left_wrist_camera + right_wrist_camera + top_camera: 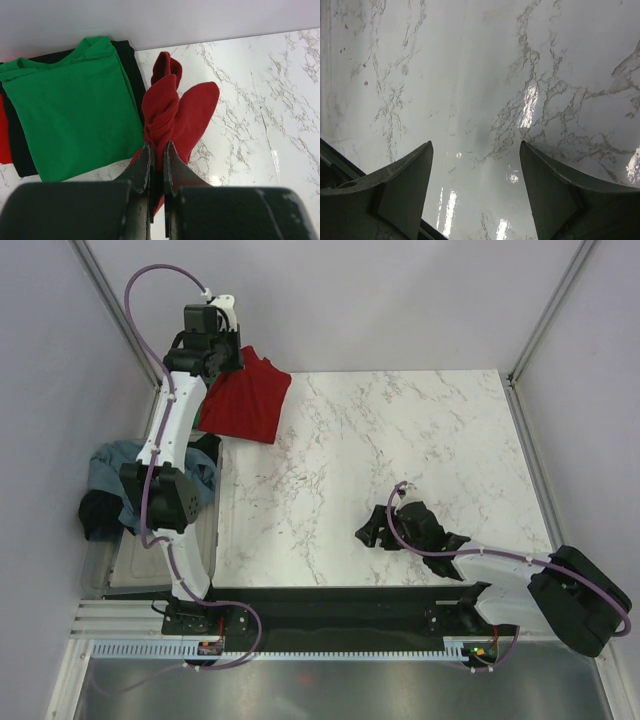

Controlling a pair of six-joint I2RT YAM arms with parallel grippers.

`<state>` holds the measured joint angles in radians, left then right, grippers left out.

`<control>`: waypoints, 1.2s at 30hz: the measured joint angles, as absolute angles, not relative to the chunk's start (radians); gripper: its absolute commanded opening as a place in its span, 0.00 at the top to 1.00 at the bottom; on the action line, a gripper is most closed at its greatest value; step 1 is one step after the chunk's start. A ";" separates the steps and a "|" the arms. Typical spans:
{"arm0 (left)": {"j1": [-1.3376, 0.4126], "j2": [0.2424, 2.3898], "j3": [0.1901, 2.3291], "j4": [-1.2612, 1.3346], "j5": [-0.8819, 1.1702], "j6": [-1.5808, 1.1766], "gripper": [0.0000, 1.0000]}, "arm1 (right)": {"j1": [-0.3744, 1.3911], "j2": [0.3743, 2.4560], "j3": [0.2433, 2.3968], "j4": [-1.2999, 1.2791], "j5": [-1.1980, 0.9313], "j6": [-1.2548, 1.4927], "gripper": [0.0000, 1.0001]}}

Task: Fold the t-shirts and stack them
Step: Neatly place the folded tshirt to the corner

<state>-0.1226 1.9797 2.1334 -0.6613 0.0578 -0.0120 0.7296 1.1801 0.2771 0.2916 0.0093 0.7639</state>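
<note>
**Dark red shirt pinched at the far left corner, my right fingers spread over bare marble**

The marble table (400,470) fills most of the view from above. The dark red t-shirt (245,400), the biggest piece of cloth here, hangs from my left gripper above the table's far left corner. My left arm reaches out to it along the left side.

My left gripper (158,145) is closed tight on a bunched fold of that red shirt. From my left wrist I see the cloth hanging from between my two fingers, with the marble beyond it.

Just left of that fold sits the bright green t-shirt (75,115), folded flat. It lies on the black t-shirt (131,65), whose edges show around it. A sliver of red shows at the far left edge of this view.

The grey-blue t-shirt (115,465) lies crumpled off the table's left side, next to my left arm's elbow.

My right gripper (475,145) hangs low over the near right part of the table. Its fingers stand wide apart with nothing between them, only veined marble below, well away from every shirt.
</note>
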 measured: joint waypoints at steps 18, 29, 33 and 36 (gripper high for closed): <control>-0.079 1.975 2.206 -0.671 0.085 -0.010 0.98 | 0.730 1.236 0.285 0.360 0.004 0.763 0.21; -0.069 1.943 2.229 -0.671 0.091 -0.010 0.98 | 0.730 1.261 0.297 0.376 0.000 0.763 0.21; -0.067 1.926 2.233 -0.671 0.093 -0.010 0.98 | 0.730 1.269 0.300 0.381 -0.001 0.763 0.21; -0.063 1.921 2.243 -0.671 0.099 -0.010 0.98 | 0.730 1.273 0.302 0.383 -0.001 0.763 0.21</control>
